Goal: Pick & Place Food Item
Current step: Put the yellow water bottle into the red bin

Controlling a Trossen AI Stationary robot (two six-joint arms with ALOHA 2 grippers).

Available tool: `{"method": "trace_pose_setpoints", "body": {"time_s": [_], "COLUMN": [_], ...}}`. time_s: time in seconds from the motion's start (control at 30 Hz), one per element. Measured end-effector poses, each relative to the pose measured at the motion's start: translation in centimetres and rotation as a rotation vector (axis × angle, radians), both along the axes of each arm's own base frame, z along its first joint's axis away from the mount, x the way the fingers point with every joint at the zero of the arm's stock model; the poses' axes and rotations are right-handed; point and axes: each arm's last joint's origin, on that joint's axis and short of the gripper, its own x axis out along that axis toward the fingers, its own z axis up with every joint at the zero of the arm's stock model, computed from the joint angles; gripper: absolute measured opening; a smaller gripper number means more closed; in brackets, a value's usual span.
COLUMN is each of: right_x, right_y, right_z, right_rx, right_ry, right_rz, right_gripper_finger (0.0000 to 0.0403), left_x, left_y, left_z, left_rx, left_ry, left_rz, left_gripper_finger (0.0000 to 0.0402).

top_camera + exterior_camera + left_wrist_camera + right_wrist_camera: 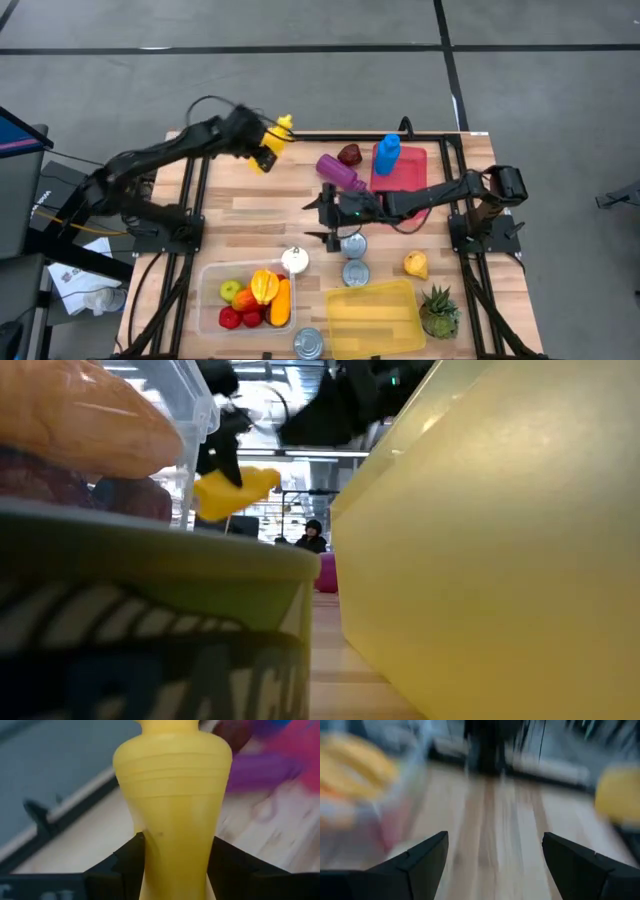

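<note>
Two arms over the table [250,205]: the left gripper [262,150], up at eleven o'clock, is clamped on the yellow bottle [274,140], neck pointing away from the wrist; the clear bin [210,285] lies toward six. The right gripper [322,215] hangs wide, empty, mid-table.

Person [313,536] beyond the wooden table [240,205].

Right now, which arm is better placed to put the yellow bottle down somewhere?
The left. Its end effector is shut on the yellow bottle, raised near the table's far left corner. The right end effector is open and empty mid-table, beside the cans.
</note>
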Motion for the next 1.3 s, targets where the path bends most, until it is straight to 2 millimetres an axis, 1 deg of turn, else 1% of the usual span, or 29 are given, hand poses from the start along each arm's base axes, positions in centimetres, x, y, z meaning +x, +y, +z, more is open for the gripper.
{"method": "trace_pose_setpoints", "body": {"time_s": [0.1, 0.2, 0.3, 0.4, 0.57, 0.7, 0.83, 0.97, 1.17, 1.3], "right_x": [-0.1, -0.6, -1.3, -1.8, -2.2, -2.3, -2.4, -2.4, -2.6, -2.6], "right_y": [0.8, 0.9, 0.3, -1.1, -4.2, -6.5, -8.5, -10.1, -11.7, -11.9], "right_z": [0.4, 0.6, 1.0, 1.7, 2.5, 2.6, 2.8, 3.2, 2.6, 2.6], "right_rx": [-0.016, -0.006, -0.005, -0.011, 0.015, 0.086, 0.107, 0.134, 0.176, 0.177], "right_ry": [-0.188, -0.337, -0.457, -0.543, -0.575, -0.586, -0.597, -0.576, -0.509, -0.508], "right_rz": [0.028, 0.028, -0.025, -0.117, -0.210, -0.213, -0.227, -0.215, -0.222, -0.222], "right_gripper_finger": [0.0310, 0.0310, 0.0310, 0.0310, 0.0310, 0.0310, 0.0310, 0.0310, 0.0316, 0.0339], "left_x": [-1.9, -3.5, -4.5, -4.6, -3.9, -2.8, -1.6, -0.5, 0.7, 0.9], "left_y": [-2.1, -4.0, -5.7, -6.9, -8.1, -8.7, -8.7, -8.4, -8.1, -8.1], "left_z": [0.5, 0.2, -0.6, -1.9, -3.7, -4.4, -5.0, -5.6, -6.2, -6.1], "left_rx": [0.103, 0.183, 0.245, 0.283, 0.335, 0.380, 0.412, 0.426, 0.448, 0.448], "left_ry": [-0.155, -0.281, -0.389, -0.465, -0.524, -0.543, -0.529, -0.533, -0.559, -0.592], "left_rz": [-0.033, -0.072, -0.119, -0.173, -0.267, -0.341, -0.382, -0.387, -0.419, -0.450], "left_gripper_finger": [0.0170, 0.0170, 0.0170, 0.0170, 0.0170, 0.0170, 0.0170, 0.0170, 0.0160, 0.0150]}}
